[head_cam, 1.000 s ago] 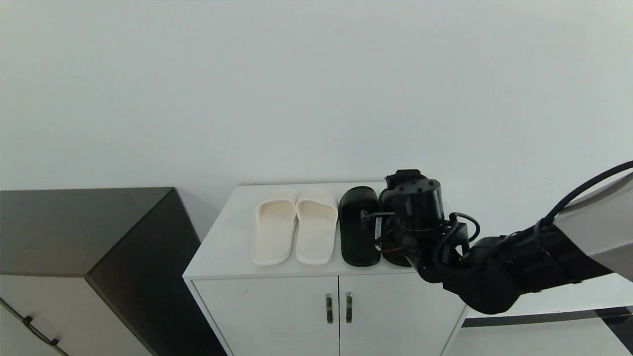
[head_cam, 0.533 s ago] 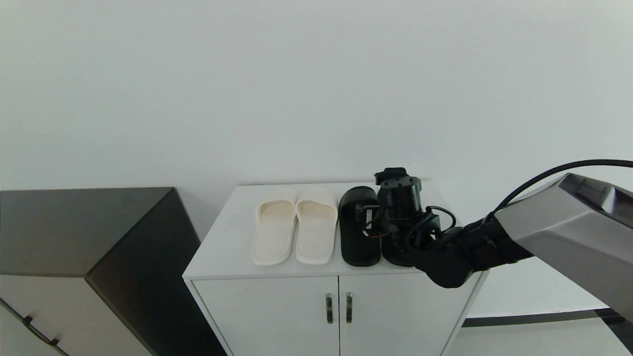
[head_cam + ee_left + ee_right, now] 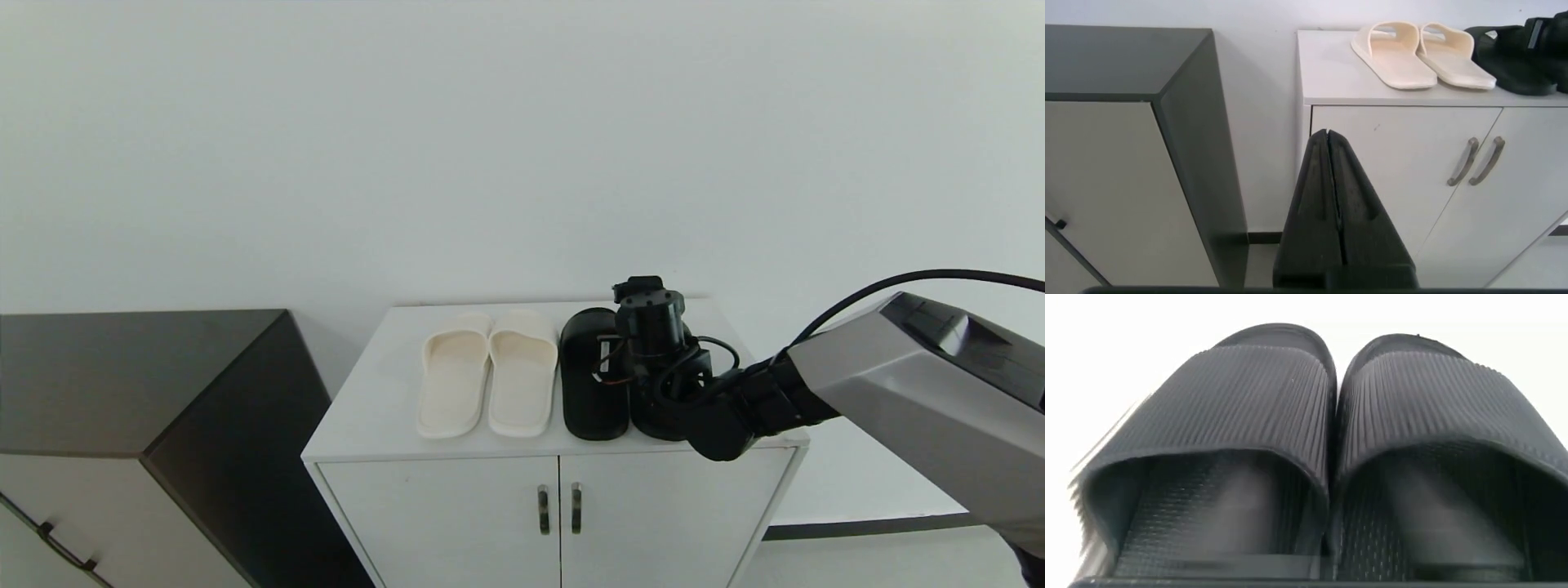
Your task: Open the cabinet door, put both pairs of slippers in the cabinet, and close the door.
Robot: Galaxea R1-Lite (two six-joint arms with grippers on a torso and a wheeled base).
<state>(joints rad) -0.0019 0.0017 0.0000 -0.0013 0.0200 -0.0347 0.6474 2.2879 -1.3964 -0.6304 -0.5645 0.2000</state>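
A white cabinet [image 3: 445,523] stands with both doors closed, its two handles [image 3: 559,507] meeting at the middle. On its top lie a cream pair of slippers [image 3: 487,380] and, to their right, a black pair of slippers [image 3: 592,376]. My right gripper [image 3: 645,314] is closing on the black pair, a finger in each slipper's opening, and hides most of the right one. The right wrist view looks close into the ribbed straps of the black pair [image 3: 1327,441]. My left gripper [image 3: 1328,143] is shut and empty, held low in front of the cabinet's left door [image 3: 1388,163].
A dark-topped cabinet [image 3: 122,384] stands left of the white one, with a narrow gap between them. A plain white wall runs right behind both. The floor lies open to the right of the white cabinet.
My right arm has pushed forward and leftward, bringing its wrist farther in over the black slippers. Slippers and doors have not moved.
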